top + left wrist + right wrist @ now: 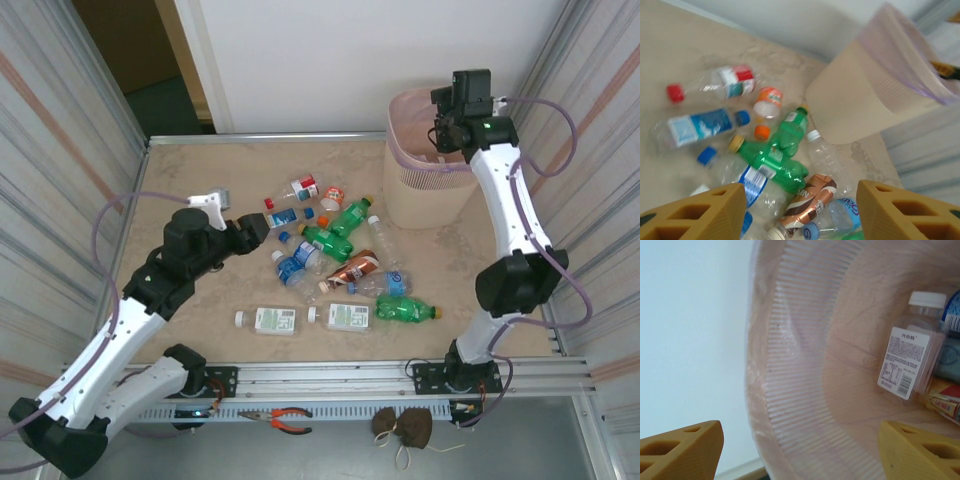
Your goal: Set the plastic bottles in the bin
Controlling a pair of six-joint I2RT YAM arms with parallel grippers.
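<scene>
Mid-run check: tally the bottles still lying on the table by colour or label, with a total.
Green bottles: 3
Brown-label bottle: 1
Flat white-label bottles: 2
Clear blue-label bottles: 3
Red-label bottle: 1
Orange-label bottle: 1
Plain clear bottle: 1
Total: 12 on the table; the pile may hide another.

table (200,170) with scattered bottles (325,240) and bin (420,195)
</scene>
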